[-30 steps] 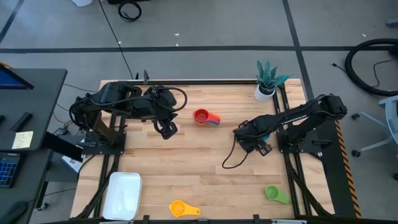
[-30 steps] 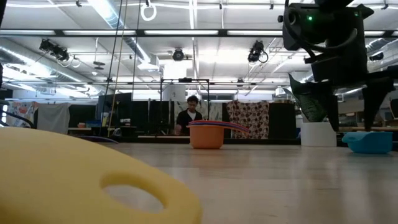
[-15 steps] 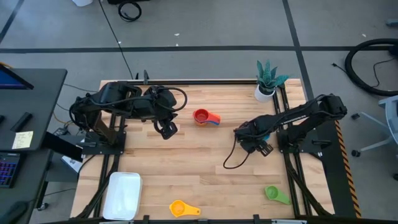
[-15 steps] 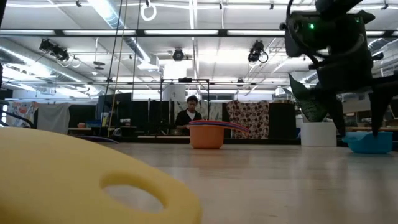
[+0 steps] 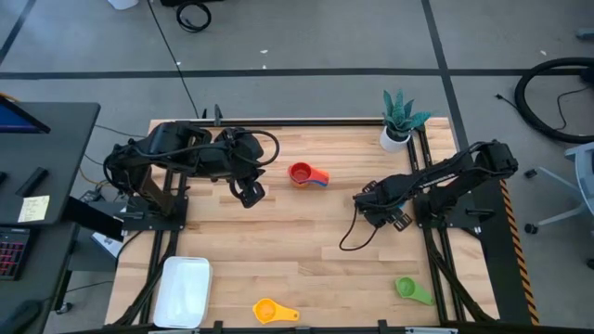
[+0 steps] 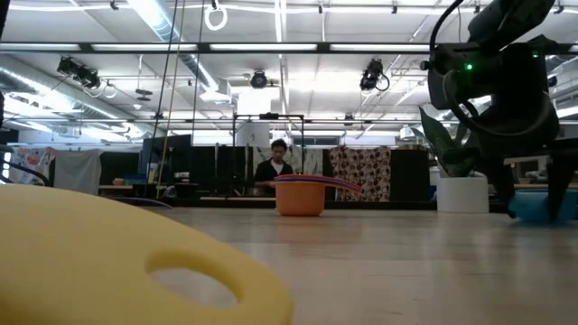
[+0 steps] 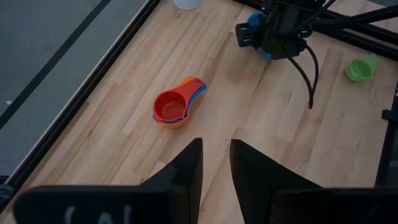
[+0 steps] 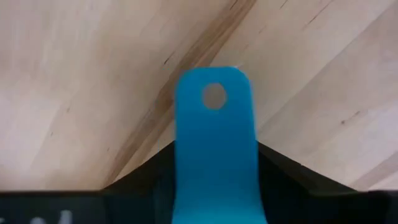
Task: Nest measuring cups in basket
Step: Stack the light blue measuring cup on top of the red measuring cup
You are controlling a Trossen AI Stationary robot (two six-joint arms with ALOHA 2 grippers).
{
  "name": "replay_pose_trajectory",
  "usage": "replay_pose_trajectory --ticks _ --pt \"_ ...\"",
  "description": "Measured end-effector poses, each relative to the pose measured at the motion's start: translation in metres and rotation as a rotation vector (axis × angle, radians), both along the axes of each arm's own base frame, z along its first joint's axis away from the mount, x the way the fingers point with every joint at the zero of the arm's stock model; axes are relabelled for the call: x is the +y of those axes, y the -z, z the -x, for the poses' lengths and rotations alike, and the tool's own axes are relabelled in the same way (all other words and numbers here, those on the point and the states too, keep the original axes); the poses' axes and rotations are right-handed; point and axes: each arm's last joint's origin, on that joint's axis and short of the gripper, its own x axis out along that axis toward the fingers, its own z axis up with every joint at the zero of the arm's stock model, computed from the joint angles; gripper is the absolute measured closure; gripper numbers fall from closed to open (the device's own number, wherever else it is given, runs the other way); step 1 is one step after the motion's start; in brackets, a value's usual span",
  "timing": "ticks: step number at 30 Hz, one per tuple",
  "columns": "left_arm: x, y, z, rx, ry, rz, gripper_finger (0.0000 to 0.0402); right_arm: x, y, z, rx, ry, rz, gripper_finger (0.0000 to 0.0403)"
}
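Note:
A light blue measuring cup sits on the table under my right gripper. Its flat handle runs out between the open fingers, which stand close on either side. Red, orange and dark blue cups rest nested on the table's far middle, also in the left wrist view. A green cup and a yellow cup lie by the near edge. The white basket sits at the near left corner. My left gripper hovers, narrowly open, left of the nested cups. My right gripper comes down from above over the light blue cup's handle, one finger on each side and the handle pointing out along them. I cannot tell whether the fingers touch it. The cup rests on the table.
A white potted plant stands at the far right corner. A black cable loops onto the table below my right gripper. The yellow cup fills the low view's foreground. A person sits far behind the table.
My right gripper has sunk lower over the light blue cup and shifted slightly toward the table's right edge, its fingers closing somewhat. The left arm and the other cups have stayed put.

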Motion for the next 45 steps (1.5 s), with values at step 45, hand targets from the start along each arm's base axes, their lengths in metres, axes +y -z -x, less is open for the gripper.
replay_pose_trajectory --ticks 45 --pt "0.001 0.001 -0.001 -0.017 -0.053 0.023 0.0315 -0.007 -0.062 -0.052 -0.317 0.690 -0.013 0.0248"
